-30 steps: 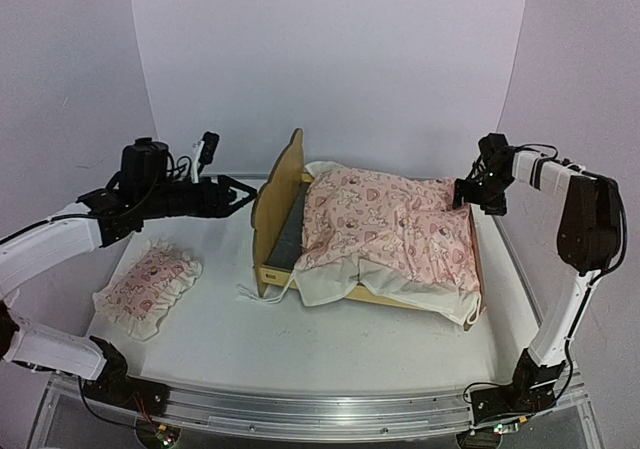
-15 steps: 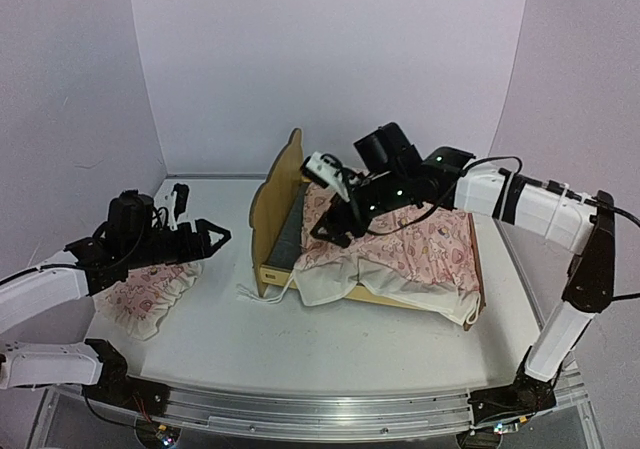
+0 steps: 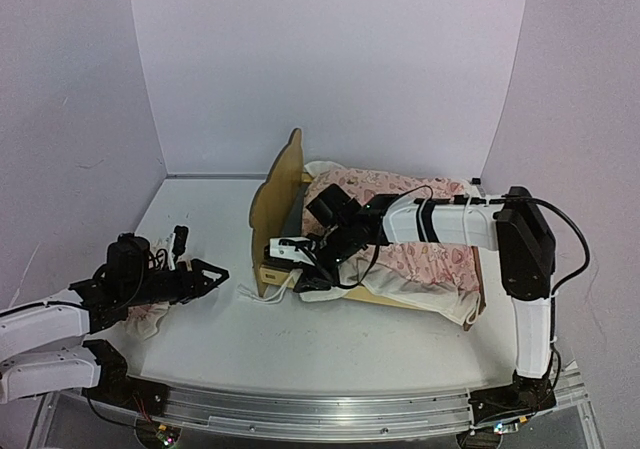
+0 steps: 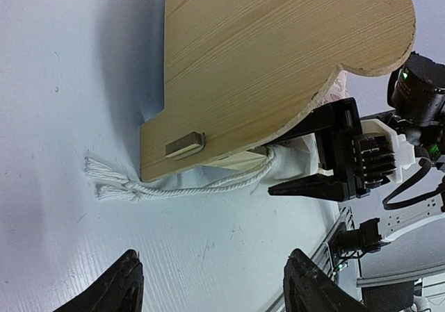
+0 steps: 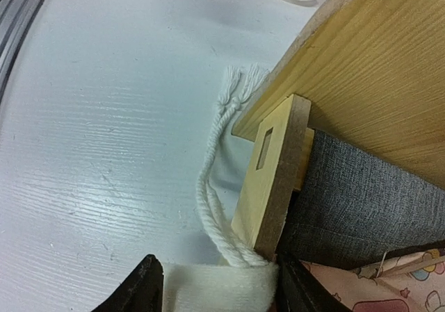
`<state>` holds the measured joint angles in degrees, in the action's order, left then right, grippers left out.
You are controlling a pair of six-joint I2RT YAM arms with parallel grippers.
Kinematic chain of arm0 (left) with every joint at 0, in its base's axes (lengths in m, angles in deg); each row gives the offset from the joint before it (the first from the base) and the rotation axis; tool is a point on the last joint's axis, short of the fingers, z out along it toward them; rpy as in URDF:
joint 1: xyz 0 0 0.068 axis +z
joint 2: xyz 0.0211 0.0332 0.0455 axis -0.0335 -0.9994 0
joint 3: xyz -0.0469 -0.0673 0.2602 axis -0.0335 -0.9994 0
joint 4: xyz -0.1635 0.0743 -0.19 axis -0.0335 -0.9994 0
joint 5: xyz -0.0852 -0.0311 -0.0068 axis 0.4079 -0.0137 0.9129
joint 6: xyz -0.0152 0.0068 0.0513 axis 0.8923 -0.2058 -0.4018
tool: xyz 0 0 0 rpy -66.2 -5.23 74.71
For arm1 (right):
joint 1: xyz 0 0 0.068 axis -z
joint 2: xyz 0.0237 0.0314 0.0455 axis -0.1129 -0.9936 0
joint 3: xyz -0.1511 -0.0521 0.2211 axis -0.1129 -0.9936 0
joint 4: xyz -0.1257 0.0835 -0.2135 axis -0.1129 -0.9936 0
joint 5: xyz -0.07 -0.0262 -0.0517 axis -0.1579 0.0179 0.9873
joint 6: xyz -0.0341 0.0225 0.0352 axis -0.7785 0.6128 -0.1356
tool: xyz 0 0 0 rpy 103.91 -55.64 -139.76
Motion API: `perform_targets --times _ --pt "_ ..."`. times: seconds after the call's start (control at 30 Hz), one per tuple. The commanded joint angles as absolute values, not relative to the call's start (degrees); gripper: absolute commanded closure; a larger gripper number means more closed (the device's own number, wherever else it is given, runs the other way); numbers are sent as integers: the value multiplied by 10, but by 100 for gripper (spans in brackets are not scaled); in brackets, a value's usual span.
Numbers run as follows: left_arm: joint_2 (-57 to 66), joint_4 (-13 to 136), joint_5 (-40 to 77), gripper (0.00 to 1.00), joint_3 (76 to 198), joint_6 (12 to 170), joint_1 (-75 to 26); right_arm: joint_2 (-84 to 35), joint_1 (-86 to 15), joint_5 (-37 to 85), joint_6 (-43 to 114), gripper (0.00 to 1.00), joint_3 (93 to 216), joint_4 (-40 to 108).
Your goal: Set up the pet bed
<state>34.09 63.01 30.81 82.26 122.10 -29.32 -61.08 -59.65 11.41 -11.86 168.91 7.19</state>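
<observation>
The pet bed [image 3: 278,197] stands mid-table, its wavy plywood headboard [image 4: 278,62] on the left and its dark grey mattress pad [image 5: 361,201] bare beside it. A pink blanket [image 3: 410,234] covers the rest. My right gripper [image 3: 305,269] reaches across to the bed's near left corner. Its jaws stand open around the blanket's white hem [image 5: 215,288], which spans the gap between the two fingers. A white cord [image 5: 212,201] runs out of that hem onto the table. My left gripper [image 3: 205,277] hovers low, left of the headboard, open and empty [image 4: 212,291].
A small pink ruffled pillow [image 3: 148,314] lies at the near left, mostly under my left arm. The cord's tasselled end [image 4: 104,183] rests on the white table in front of the left gripper. White walls close in the back and both sides.
My right arm swung from the bed's far right end across to its near left corner, and its jaws narrowed around the hem. My left arm dropped lower and nearer.
</observation>
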Motion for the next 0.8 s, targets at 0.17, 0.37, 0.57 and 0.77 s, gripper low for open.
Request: perform_targets --times 0.17,0.37,0.57,0.77 --pt "334 744 296 31 796 1177 -342 -573 -608 154 -135 65 1677 137" --pt "291 885 201 30 774 1085 -447 -533 -609 143 -97 77 1656 146" --pt "185 955 225 30 809 1067 -454 -492 -610 117 -61 84 1625 138" --pt "123 977 255 37 846 1050 -456 -451 -610 114 -54 91 1568 136"
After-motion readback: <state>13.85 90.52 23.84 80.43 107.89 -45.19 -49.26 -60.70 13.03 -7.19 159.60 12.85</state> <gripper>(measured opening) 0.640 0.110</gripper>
